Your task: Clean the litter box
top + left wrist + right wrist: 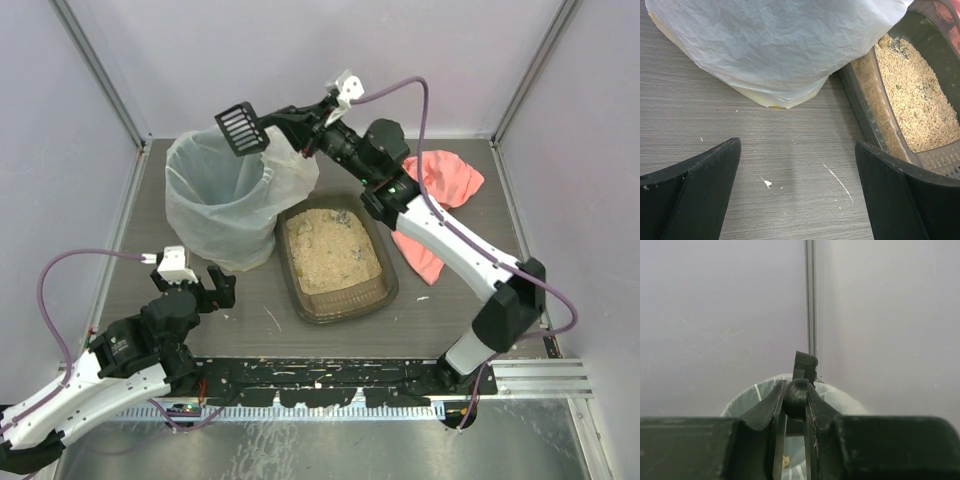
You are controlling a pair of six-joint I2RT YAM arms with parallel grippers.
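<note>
The litter box (pixel 342 303), a shallow dark tray of tan litter, sits mid-table; its left wall shows in the left wrist view (pixel 871 112). My right gripper (pixel 292 125) is shut on the handle of the small black slotted scoop (pixel 241 128) and holds it above the far rim of the bag-lined bin (pixel 215 215). In the right wrist view the gripper (pixel 796 396) clamps the scoop's handle (pixel 805 365) over the bin's opening (pixel 842 401). My left gripper (pixel 214 286) is open and empty above the table, left of the litter box and near the bin; its view (pixel 797 185) shows bare table between the fingers.
A pink cloth (pixel 446 186) lies at the back right under the right arm. The bin's white bag (pixel 775 45) hangs close ahead of the left gripper. White specks and scratches (pixel 767 183) mark the table. Walls enclose the back and sides.
</note>
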